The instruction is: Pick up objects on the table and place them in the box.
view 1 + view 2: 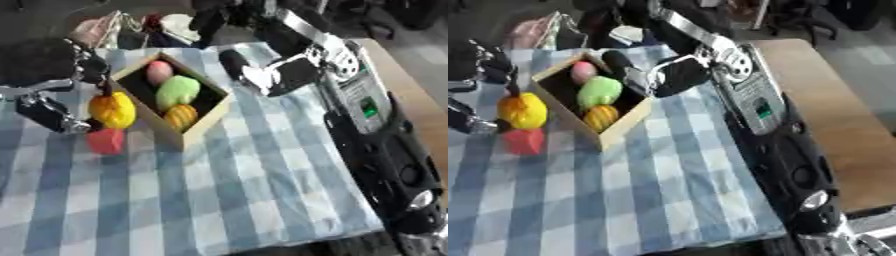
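An open wooden box point(203, 126) stands on the checked cloth and holds a pink fruit point(159, 71), a green one point(178, 92) and an orange striped one point(182, 116). Just outside its left wall is a yellow fruit point(112, 110). My left hand point(54, 114) comes in from the left, fingers and thumb curved round this fruit. A red block point(107, 141) lies on the cloth right below it. My right hand point(262, 77) hovers over the box's far right rim, its dark fingers point(233, 63) straight and nothing in them.
The blue and white checked cloth point(219, 200) covers most of the table, and bare wood point(842, 115) shows to the right. Bags and a white thing point(179, 24) crowd the far edge. My right arm point(385, 150) stretches along the right side.
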Available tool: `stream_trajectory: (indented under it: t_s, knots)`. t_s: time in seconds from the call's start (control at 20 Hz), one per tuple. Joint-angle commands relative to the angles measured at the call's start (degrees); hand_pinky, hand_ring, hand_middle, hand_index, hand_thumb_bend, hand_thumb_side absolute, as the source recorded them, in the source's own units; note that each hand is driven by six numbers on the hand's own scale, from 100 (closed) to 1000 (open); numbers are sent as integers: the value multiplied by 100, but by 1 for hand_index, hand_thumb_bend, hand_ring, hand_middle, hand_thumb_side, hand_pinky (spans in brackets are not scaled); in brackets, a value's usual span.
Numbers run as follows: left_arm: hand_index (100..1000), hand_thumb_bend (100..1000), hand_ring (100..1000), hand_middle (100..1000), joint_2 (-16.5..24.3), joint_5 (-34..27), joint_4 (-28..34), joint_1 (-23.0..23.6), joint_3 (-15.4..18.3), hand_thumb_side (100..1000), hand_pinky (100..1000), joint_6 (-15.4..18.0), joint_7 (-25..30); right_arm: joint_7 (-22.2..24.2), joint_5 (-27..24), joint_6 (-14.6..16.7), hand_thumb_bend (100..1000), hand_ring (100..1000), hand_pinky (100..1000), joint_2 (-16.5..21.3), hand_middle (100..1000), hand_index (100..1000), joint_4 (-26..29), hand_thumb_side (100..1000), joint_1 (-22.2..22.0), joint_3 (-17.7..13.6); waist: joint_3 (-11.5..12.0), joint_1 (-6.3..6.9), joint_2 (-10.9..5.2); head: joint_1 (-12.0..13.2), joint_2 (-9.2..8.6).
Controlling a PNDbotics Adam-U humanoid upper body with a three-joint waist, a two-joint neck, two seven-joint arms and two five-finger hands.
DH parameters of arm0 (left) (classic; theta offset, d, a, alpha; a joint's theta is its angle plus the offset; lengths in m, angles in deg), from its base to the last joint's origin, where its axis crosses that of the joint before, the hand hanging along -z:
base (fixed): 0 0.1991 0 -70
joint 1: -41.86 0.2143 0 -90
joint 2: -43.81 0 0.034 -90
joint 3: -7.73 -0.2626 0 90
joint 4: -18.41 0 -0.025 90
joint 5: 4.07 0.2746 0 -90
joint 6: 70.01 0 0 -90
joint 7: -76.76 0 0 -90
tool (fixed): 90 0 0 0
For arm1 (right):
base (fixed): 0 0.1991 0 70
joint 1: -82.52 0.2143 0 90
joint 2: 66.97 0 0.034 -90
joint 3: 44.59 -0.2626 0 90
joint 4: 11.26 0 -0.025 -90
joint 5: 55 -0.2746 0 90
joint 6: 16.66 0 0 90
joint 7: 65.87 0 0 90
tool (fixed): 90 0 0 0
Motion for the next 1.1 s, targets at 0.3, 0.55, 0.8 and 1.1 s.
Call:
stream_trajectory:
  t_s: [0.3, 0.55, 0.8, 1.1]
  knots:
    - [639, 370, 510, 501, -772, 1268, -1225, -428, 337, 250, 644, 76, -961, -212, 200, -129, 100, 640, 822, -227, 715, 883, 373, 317, 109, -145, -237, -121, 38, 237, -92]
    - [697, 380, 555, 562, -942, 1737, -1537, -475, 444, 257, 678, 47, -1362, -321, 407, -194, 100, 640, 819, -314, 718, 883, 492, 322, 40, -176, -362, -132, 63, 291, -109]
    - [824, 508, 671, 723, -958, 1974, -1567, -473, 440, 290, 745, 37, -1514, -323, 592, -194, 100, 634, 789, -324, 718, 884, 542, 322, -24, -242, -422, -132, 75, 314, -109]
    - [883, 578, 749, 801, -784, 1953, -1401, -489, 414, 304, 803, 58, -1460, -341, 560, -208, 100, 632, 772, -314, 714, 883, 565, 325, -77, -274, -408, -96, 71, 296, -101]
